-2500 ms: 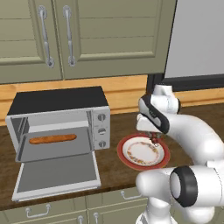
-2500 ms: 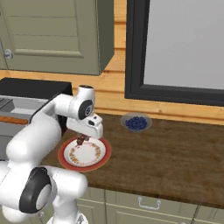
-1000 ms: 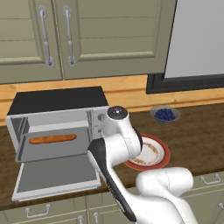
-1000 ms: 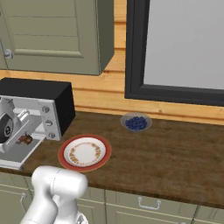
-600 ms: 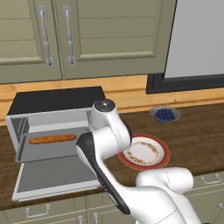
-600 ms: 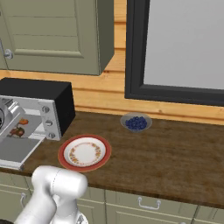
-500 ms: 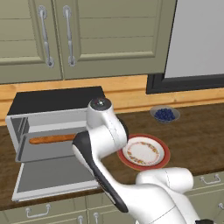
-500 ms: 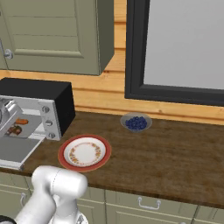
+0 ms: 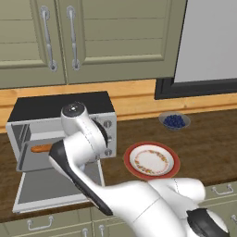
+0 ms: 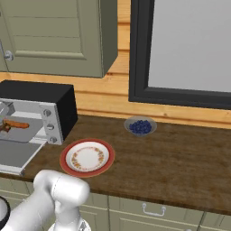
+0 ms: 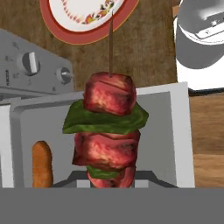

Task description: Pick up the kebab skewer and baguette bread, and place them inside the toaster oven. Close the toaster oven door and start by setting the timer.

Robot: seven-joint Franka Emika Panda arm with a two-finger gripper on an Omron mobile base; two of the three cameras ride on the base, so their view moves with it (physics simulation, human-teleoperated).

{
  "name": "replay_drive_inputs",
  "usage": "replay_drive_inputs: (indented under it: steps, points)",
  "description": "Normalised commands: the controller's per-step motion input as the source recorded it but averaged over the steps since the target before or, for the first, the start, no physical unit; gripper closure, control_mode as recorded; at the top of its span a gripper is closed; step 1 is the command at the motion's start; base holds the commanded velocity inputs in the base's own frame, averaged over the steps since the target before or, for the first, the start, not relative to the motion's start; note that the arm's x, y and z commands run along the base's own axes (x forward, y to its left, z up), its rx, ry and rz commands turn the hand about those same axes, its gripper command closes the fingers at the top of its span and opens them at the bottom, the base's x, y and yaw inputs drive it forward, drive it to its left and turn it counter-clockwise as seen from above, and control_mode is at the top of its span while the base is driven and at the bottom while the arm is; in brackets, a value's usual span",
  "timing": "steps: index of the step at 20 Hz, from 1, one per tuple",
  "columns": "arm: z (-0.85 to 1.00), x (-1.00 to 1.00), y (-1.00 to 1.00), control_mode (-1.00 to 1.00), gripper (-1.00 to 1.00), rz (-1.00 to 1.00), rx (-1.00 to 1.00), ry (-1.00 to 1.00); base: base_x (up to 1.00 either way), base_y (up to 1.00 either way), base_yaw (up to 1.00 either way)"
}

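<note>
I see plate (image 9: 152,161) on worktop (image 9: 208,139) | berry bowl (image 9: 174,121) behind it, apart | cabinets (image 9: 92,37) above | window (image 10: 189,45) right

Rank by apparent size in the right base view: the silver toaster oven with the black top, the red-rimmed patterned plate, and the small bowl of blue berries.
1. The silver toaster oven with the black top, though the left edge of the picture cuts it off.
2. The red-rimmed patterned plate.
3. The small bowl of blue berries, which stands farther from the camera, so it may look smaller than it is.

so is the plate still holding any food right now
No, the plate on the counter shows just its patterned face, while the baguette bread lies inside the toaster oven and the kebab skewer is off it.
</note>
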Motion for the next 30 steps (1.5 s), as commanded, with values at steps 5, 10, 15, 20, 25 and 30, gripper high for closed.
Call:
replay_drive_inputs:
  steps: [5,10,15,20,25,30]
  points:
    - [0.0,0.4,0.37,-1.0,1.0,-0.07,-0.02,-0.02,0.0,0.0,0.0]
    - [-0.26,0.29,0.31,-1.0,1.0,-0.07,-0.02,-0.02,0.0,0.0,0.0]
    - [-0.36,0.03,0.04,-1.0,1.0,-0.06,0.0,-0.05,0.0,0.0,0.0]
    - [-0.16,0.21,0.0,-1.0,1.0,-0.07,0.0,-0.03,0.0,0.0,0.0]
    - [-0.01,0.3,0.08,-1.0,1.0,-0.11,0.0,0.0,0.0,0.0,0.0]
    - [0.0,0.29,0.29,-1.0,1.0,-0.1,0.0,0.0,0.0,0.0,0.0]
